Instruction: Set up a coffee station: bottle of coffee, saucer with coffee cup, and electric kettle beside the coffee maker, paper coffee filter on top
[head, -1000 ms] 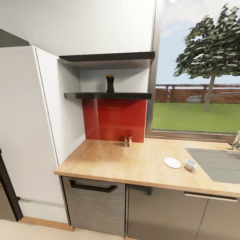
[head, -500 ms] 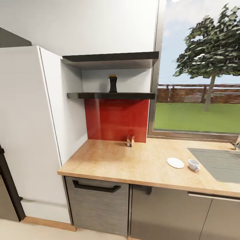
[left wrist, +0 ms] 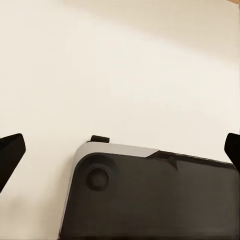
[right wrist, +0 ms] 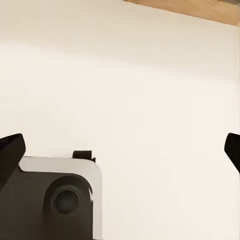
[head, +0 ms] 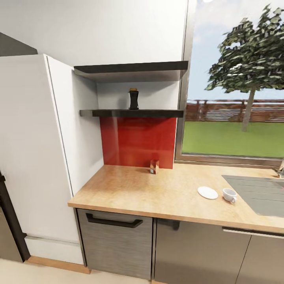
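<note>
- Countertop (head: 157, 193) of pale wood grain runs under the window, with a steel sink (head: 260, 193) at its right end and dark cabinet fronts below.
- Shelf (head: 132, 113), dark and narrow, sits above the red wall panel, carrying the bottle of coffee (head: 133, 99) upright, well above the worktop.
- Saucer (head: 208, 192) lies near the sink; the coffee cup (head: 229, 195) stands just beside it, not yet on it.
- Brown shaker (head: 154, 166) stands against the red panel.
- Left gripper (left wrist: 120, 152) and right gripper (right wrist: 120, 150) hang over pale floor, fingertips spread wide, holding nothing.
- Fetching the bottle looks like the step in hand; next, an arm must rise to shelf height and close around the bottle's waist.
</note>
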Motion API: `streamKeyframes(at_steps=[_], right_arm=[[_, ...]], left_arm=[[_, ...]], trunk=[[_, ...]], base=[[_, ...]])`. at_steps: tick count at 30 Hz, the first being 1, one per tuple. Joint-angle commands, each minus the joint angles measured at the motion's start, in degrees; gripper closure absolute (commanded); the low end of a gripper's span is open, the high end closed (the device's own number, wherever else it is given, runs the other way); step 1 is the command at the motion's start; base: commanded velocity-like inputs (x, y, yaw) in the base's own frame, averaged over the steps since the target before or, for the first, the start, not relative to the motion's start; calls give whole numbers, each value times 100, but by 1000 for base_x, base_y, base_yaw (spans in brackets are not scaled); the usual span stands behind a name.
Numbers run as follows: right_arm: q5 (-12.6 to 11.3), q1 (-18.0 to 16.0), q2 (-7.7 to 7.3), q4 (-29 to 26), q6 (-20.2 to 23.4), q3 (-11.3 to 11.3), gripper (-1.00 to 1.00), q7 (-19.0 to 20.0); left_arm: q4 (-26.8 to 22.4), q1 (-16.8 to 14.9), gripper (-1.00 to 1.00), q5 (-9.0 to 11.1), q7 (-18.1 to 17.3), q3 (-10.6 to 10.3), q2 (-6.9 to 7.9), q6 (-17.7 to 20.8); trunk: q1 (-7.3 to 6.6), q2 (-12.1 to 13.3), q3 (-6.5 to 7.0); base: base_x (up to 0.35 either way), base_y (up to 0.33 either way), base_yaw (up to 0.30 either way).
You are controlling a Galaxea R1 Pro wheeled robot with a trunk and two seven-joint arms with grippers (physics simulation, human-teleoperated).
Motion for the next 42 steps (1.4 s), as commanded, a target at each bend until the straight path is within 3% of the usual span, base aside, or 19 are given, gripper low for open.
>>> streamKeyframes(at_steps=[1,8,12,19,33,38,42], right_arm=[[-12,-26,-34,11,-50,83,-100,16],[207,-17,-257,124,-275,276,-100,123],[324,-17,-244,131,-374,249,-100,99],[317,-17,-200,136,-363,233,-100,6],[307,-17,-184,140,-350,222,-100,-8],[307,-17,-183,141,-346,213,-100,2],[298,-17,-202,141,-344,208,-100,11]], left_arm=[[-6,35,-100,-8,-4,3,3,-10],[21,120,-100,-169,-18,-57,5,-38],[31,120,-100,-166,-19,-66,12,-36],[37,120,-100,-165,-19,-65,21,-35],[38,120,-100,-148,-19,-44,24,35],[38,120,-100,-16,-10,72,18,4],[39,120,-100,381,-36,317,45,85]], trunk=[[2,-8,-9],[2,-8,-9],[2,-8,-9],[2,-8,-9],[-306,554,242],[-416,754,332],[-503,915,404]], base=[[0,0,0],[0,0,0],[0,0,0],[0,0,0],[0,0,0],[0,0,-5],[0,0,-168]])
